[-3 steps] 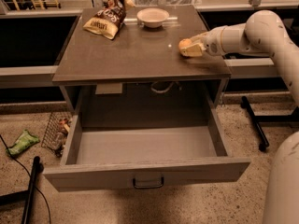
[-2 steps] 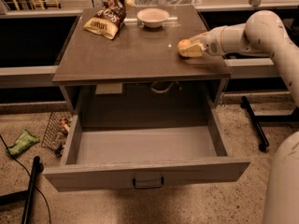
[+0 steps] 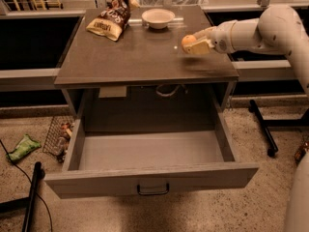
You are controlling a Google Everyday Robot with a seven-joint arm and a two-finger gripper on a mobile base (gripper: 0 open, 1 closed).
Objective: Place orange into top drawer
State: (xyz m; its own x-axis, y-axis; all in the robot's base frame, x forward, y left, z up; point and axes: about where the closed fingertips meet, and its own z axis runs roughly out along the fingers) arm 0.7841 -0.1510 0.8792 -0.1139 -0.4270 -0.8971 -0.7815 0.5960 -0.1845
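Note:
The orange is a small round fruit held between the pale fingers of my gripper, just above the right side of the grey tabletop. The gripper is shut on it, and my white arm reaches in from the right. The top drawer is pulled fully open below the tabletop. Its grey inside holds nothing, and a small dark handle sits at the centre of its front panel. The orange is above the tabletop, behind the open drawer and to the right of its centre.
A white bowl and a brown snack bag sit at the back of the tabletop. On the floor to the left are a wire basket, a green packet and a black pole. A black stand leg is at the right.
My gripper has moved a little up and to the left with the orange in it, off the tabletop. The drawer has not moved.

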